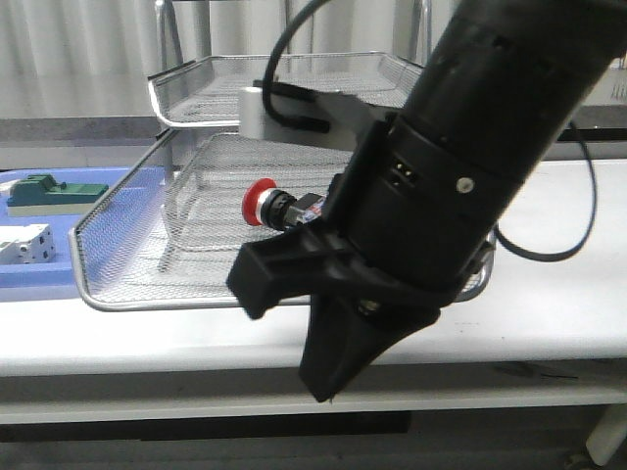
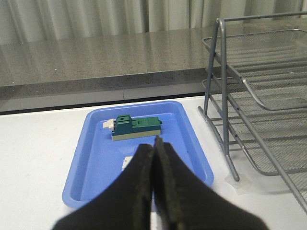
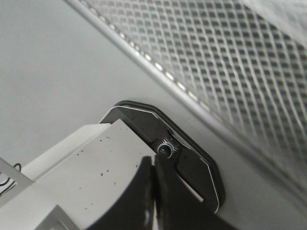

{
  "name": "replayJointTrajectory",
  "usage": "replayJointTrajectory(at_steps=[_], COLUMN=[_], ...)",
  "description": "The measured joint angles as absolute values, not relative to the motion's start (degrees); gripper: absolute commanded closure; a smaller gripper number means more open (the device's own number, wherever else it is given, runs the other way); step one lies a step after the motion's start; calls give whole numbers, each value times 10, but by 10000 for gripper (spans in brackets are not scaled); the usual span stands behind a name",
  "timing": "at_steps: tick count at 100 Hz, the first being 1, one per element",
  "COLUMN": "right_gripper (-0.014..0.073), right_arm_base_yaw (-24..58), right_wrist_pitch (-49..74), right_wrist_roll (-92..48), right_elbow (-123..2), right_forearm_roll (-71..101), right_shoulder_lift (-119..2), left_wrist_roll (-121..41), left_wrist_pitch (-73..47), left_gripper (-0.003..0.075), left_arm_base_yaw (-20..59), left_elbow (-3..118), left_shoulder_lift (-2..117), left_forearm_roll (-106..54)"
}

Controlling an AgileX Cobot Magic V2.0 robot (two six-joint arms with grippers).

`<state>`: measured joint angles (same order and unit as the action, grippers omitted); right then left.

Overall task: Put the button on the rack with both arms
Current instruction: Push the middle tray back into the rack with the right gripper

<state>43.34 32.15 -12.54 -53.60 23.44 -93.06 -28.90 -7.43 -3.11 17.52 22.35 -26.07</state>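
The button, with its red head, lies on its side in the pulled-out lower tray of the silver wire-mesh rack. A big black arm reaches in from the upper right, close to the front camera, and hides the button's rear. Its gripper, my right gripper, points down in front of the table edge, shut on nothing; its wrist view shows the shut tips over a white part with a black bracket, the rack mesh beyond. My left gripper is shut and empty held back from the blue tray, pointing nearly level toward it, left of the rack.
A flat blue tray left of the rack holds a green block and a white block. The left wrist view shows that tray with the green block. A grey counter runs behind the table.
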Motion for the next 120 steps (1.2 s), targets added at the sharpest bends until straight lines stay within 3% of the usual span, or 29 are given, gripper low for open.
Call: replayJointTrajectory(at_steps=[62,120], right_gripper=[653,653], right_arm_base_yaw=[438,350], right_wrist_pitch=[332,333], right_wrist_roll=[-126,-126], right_elbow=[-611,-727], right_forearm_roll=[117,55], right_shoulder_lift=[-993,-1075], left_wrist_roll=[-289,-289], left_wrist_pitch=[-74,-74], left_gripper=[741,741], left_arm_base_yaw=[-31,-31], left_elbow=[175,175], left_shoulder_lift=[223,223], left_forearm_roll=[-261,-261])
